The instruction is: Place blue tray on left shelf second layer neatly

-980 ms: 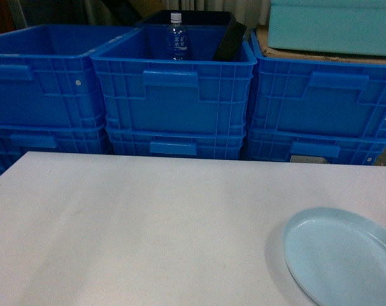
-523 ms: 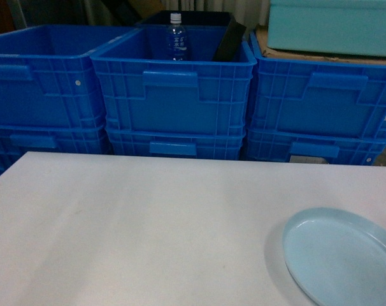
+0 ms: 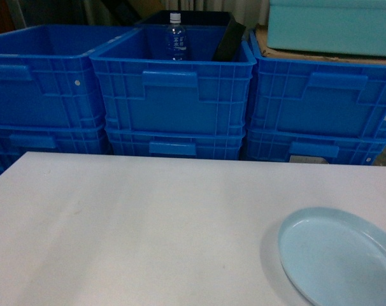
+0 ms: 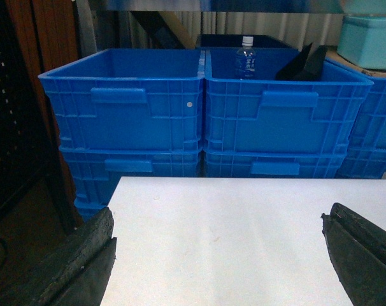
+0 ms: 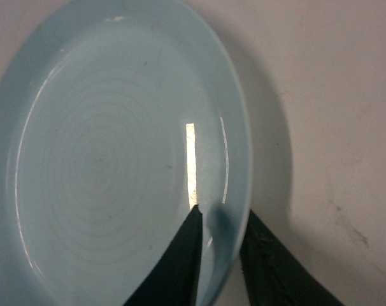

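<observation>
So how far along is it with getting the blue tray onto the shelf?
Early on. Nothing is placed yet: the blue tray sits on the white table. In hand: the right gripper straddles the tray's rim, one finger inside and one outside; whether it has clamped I cannot tell. The left gripper is open and empty above the table. Left: lifting, carrying and setting it on the shelf, which no view shows.

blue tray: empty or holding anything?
Empty. The right wrist view shows the blue tray with a bare glossy bottom, only a light reflection; the right gripper fingers straddle its rim.
</observation>
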You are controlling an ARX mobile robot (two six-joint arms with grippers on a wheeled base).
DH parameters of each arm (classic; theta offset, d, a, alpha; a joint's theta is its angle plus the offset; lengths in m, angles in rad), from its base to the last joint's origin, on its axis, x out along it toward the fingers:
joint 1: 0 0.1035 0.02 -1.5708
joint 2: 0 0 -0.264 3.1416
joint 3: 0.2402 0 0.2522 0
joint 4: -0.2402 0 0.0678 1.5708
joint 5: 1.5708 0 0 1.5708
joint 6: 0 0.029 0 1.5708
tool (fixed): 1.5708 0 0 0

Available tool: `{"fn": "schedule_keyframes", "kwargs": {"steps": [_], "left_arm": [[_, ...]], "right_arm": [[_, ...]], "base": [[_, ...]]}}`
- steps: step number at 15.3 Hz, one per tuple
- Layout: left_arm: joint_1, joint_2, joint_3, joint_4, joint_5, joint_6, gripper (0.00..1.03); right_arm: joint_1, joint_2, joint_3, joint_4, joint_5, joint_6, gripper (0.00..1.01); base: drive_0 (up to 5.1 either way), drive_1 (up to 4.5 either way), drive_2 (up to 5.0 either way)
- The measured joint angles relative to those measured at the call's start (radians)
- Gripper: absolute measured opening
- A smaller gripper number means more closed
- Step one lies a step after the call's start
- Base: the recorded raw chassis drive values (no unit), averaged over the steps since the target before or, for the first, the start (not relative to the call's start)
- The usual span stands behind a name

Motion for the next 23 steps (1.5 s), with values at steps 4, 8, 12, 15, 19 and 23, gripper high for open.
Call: {"fn": "schedule_keyframes", "kwargs": {"steps": [4,8,12,15,19,23], "left_arm": [[0.0,0.0,0.0,0.0,0.0,0.0,0.98],[0.0,0.0,0.0,0.0,0.0,0.0,0.98],[0.0,0.0,0.0,0.0,0.0,0.0,0.98],[0.0,0.0,0.0,0.0,0.0,0.0,0.98],[0.0,0.0,0.0,0.0,0.0,0.0,0.98],[0.0,0.0,0.0,0.0,-0.001,0.0,0.98]], "right_arm": [[0.001,-0.017,-0.016,0.008,0.004,0.027,0.02],[0.055,-0.143,-0.002,-0.146,0.01,0.025,0.02],[0.214,-0.553,0.169,-0.332,0.01,-0.038,0.02],[0.32,-0.851,0.105,-0.271,0.154,-0.018,0.02],[0.452,-1.262,-0.275,-0.097,0.621,-0.034,0.02],[0.514,-1.328,-0.416,0.061,0.641,0.035,0.02]], "base": [[0.0,0.0,0.0],[0.0,0.0,0.0],[0.0,0.0,0.0],[0.0,0.0,0.0],[0.0,0.0,0.0],[0.0,0.0,0.0]]}}
